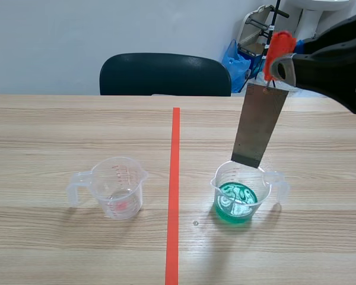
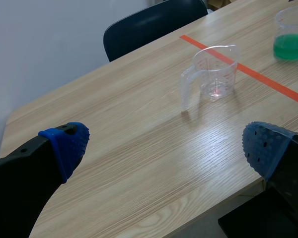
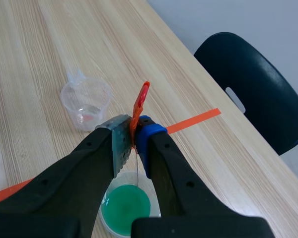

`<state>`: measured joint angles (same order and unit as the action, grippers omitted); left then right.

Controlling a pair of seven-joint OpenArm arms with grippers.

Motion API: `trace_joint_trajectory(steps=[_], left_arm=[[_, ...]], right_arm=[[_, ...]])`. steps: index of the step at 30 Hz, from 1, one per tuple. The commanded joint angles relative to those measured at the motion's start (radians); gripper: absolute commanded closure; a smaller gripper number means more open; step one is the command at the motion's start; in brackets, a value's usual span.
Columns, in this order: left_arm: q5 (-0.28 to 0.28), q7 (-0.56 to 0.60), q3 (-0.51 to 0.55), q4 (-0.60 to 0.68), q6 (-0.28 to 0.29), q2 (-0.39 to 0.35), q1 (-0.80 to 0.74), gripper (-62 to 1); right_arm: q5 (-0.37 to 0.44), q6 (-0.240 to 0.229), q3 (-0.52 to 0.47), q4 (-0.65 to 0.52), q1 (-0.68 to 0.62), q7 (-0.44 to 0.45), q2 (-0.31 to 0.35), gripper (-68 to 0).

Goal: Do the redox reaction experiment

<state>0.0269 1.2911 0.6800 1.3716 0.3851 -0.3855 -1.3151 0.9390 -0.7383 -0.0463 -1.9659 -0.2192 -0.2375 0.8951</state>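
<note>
right gripper [image 3: 134,138]: being held closed on an orange-red plastic clip [image 1: 279,50], raised above the light wooden table [image 1: 59,130].
plate: a flat grey metal plate [image 1: 260,124] is being hung from the clip, its lower edge at the rim of the cup below.
green cup: a clear plastic measuring cup of green liquid [image 1: 242,199] is being kept right of the orange-red tape line [image 1: 175,178].
other cup: a clear plastic measuring cup with a reddish trace [image 1: 115,187] is being kept left of it.
left gripper [image 2: 164,144]: being held open, nothing between the pads.
</note>
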Motion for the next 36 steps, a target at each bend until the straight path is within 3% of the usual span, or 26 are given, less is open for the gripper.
trace_joint_trajectory(steps=[1, 13, 36], left_arm=[[-0.006, 0.013, -0.005, 0.004, -0.002, 0.000, -0.002, -62.3], [-0.006, 0.010, -0.005, 0.004, -0.002, 0.000, -0.002, -62.3], [-0.006, 0.010, -0.005, 0.004, -0.002, 0.000, -0.002, -62.3]], right_arm=[[0.039, -0.007, -0.029, -0.016, 0.000, 0.000, 0.016, -0.8], [0.175, -0.007, -0.161, -0.085, -0.014, -0.140, 0.016, -0.8], [0.214, -0.007, -0.171, -0.089, -0.013, -0.164, 0.016, -0.8]])
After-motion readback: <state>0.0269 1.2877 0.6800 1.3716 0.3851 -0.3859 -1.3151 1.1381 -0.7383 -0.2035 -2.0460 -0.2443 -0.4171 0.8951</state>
